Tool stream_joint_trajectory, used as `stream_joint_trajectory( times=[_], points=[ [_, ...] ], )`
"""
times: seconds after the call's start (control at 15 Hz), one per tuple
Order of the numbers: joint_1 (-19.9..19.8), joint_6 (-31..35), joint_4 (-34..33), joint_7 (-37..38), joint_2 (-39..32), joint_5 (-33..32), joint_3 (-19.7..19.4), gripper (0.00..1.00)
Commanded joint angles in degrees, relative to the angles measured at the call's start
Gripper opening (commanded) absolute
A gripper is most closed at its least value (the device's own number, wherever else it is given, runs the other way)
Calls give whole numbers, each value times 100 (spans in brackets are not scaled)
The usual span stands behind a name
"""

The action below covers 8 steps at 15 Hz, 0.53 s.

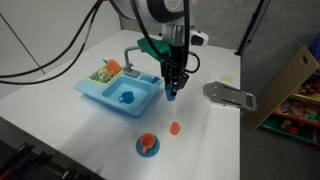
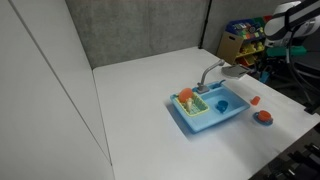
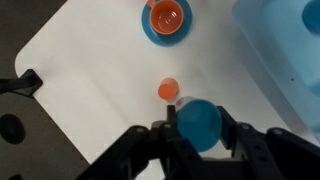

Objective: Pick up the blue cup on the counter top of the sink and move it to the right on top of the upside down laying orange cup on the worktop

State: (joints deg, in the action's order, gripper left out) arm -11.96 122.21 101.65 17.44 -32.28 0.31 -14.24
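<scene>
My gripper (image 3: 199, 128) is shut on the small blue cup (image 3: 198, 118) and holds it in the air. In an exterior view the gripper (image 1: 172, 88) hangs just off the sink's (image 1: 112, 93) corner, above the white worktop (image 1: 90, 135). The tiny orange cup (image 3: 168, 89) lies on the worktop just beside and below the held cup. It shows in both exterior views (image 1: 175, 128) (image 2: 255, 101). The sink also shows in the wrist view (image 3: 285, 45) and in an exterior view (image 2: 205, 118).
An orange cup on a blue saucer (image 1: 147, 146) (image 3: 166, 18) stands near the table's edge. A blue cup (image 1: 126, 97) lies in the basin. A grey flat object (image 1: 230, 95) lies on the worktop past the gripper. A wooden rack (image 1: 295, 80) stands beyond the table.
</scene>
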Motion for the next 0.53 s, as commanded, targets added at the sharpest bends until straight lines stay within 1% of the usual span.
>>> stream_joint_trajectory(
  times=[0.0,0.47],
  points=[
    [-135,-27,-397,169,-388,117,-57,17],
    [-413,-140,-759,127,-850,350,-85,17]
  ],
)
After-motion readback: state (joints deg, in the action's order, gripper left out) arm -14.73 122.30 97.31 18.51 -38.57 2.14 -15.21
